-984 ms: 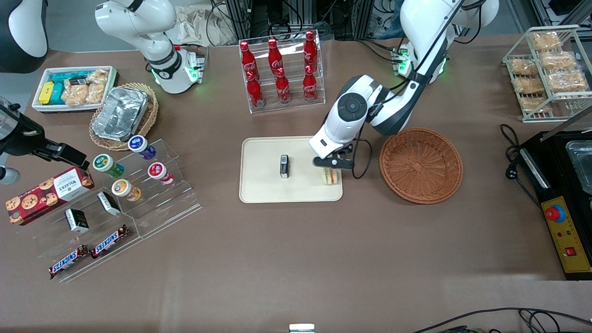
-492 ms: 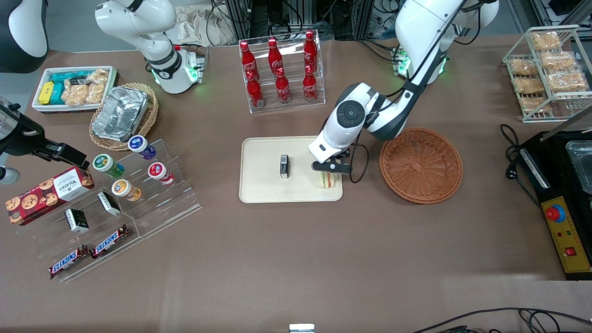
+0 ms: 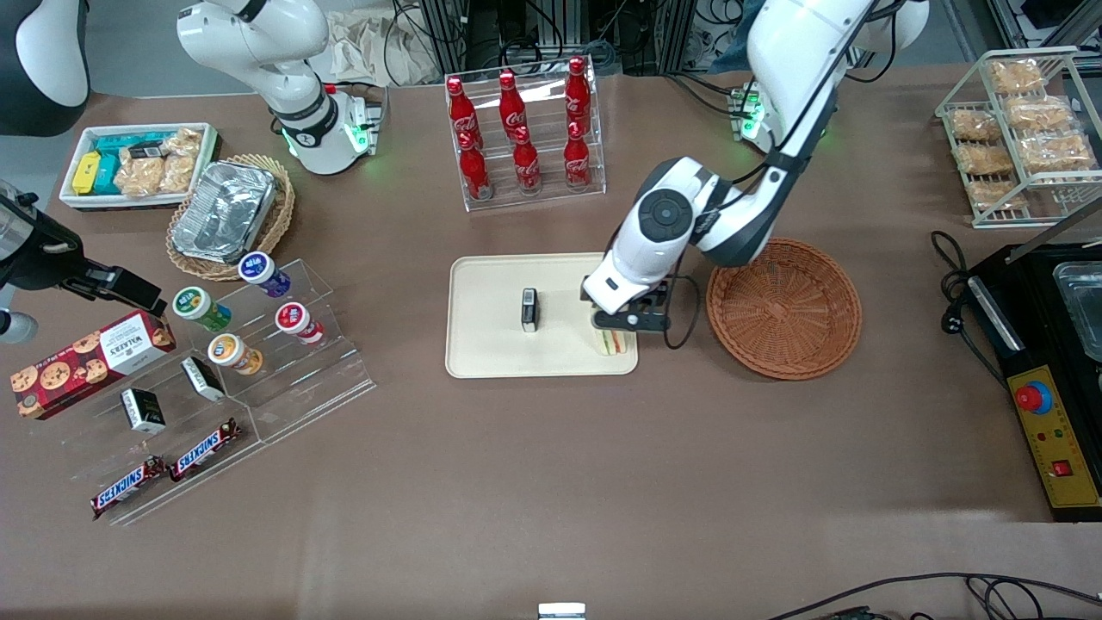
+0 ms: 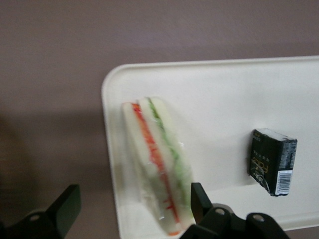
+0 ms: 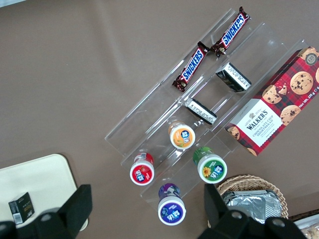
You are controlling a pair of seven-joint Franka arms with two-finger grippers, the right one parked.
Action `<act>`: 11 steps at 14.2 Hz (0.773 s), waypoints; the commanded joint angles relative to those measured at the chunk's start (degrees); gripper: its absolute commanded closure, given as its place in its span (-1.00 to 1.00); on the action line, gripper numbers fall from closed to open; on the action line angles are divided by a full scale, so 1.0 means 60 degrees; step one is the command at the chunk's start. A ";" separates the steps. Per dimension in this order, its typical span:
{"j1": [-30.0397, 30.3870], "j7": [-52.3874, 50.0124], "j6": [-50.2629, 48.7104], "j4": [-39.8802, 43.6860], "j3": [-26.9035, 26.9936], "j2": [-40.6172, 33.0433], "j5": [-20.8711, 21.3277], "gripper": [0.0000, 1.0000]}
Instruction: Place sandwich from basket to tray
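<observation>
Gripper (image 3: pixel 622 331) shifted nearer front camera since a second ago, sandwich (image 3: pixel 613 342) let go, now at tray (image 3: pixel 482 357) corner closest to basket (image 3: pixel 783 307). Sandwich lies on tray near rim, filling stripes showing (image 4: pixel 157 164). Fingers (image 4: pixel 199 201) spread wide, straddling sandwich, not pinching it. Small black box (image 3: pixel 529 309) stands mid-tray, apart from sandwich. Basket sits on table just beside tray, toward working arm's end. Bottle rack (image 3: pixel 523 133) farther from camera.

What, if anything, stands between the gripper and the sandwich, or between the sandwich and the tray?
Nothing visible. The sandwich already lies on the tray near its corner. The gripper hangs open just above it, fingers apart. The small black box lies farther along the tray.
</observation>
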 commanded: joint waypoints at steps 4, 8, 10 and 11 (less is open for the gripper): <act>0.1483 0.1223 -0.3524 0.1190 -0.0045 -0.1236 0.0182 -0.98; 0.3211 0.1868 -0.4270 0.1205 -0.0059 -0.1969 0.0182 -0.98; 0.3974 0.3531 -0.4973 0.1220 -0.0059 -0.2641 0.0197 -0.98; 0.4311 0.4338 -0.5310 0.1278 -0.0045 -0.2891 0.0211 -0.98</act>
